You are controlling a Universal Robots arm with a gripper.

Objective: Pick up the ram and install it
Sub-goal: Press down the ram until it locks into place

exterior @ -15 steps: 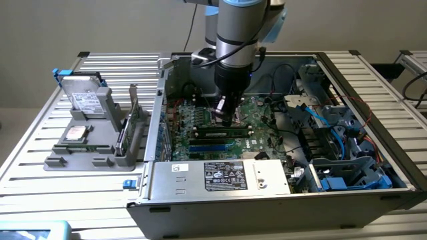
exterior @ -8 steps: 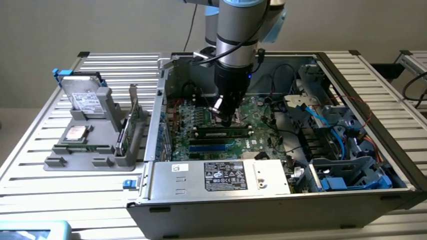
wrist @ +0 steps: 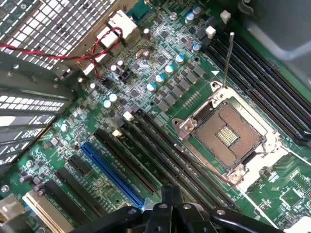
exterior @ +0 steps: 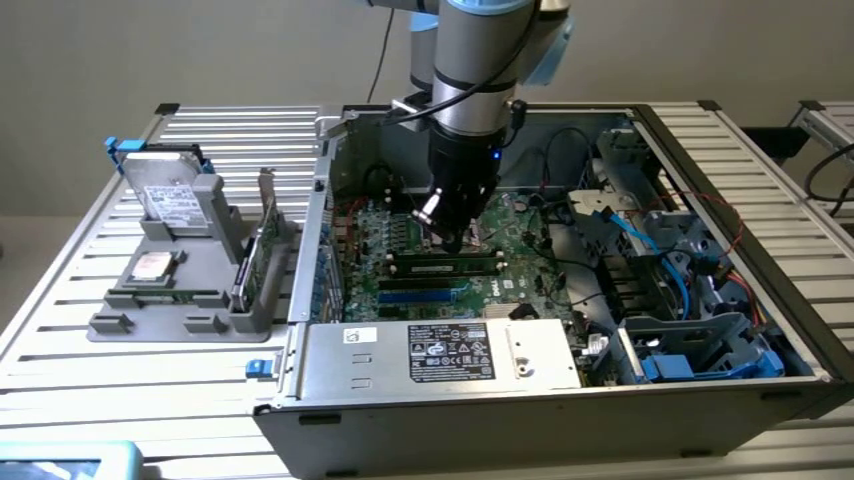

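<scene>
The ram (exterior: 443, 267) is a thin green stick with black chips. It stands on edge in a slot on the motherboard (exterior: 400, 240) inside the open computer case (exterior: 561, 400). My gripper (exterior: 454, 240) hangs just above the board, a little behind the ram and apart from it. In the wrist view the gripper (wrist: 171, 194) is shut with nothing between its fingers. It hovers over the long black slots beside the bare processor socket (wrist: 228, 138). More black memory slots (wrist: 262, 82) run beyond the socket.
Blue slots (exterior: 424, 292) lie in front of the ram, then the power supply (exterior: 441, 355). Cables and drive bays (exterior: 667, 270) crowd the case on the exterior view's right. A grey holder (exterior: 160, 320) outside the case carries a silver hard drive (exterior: 171, 200) and a green card (exterior: 267, 250).
</scene>
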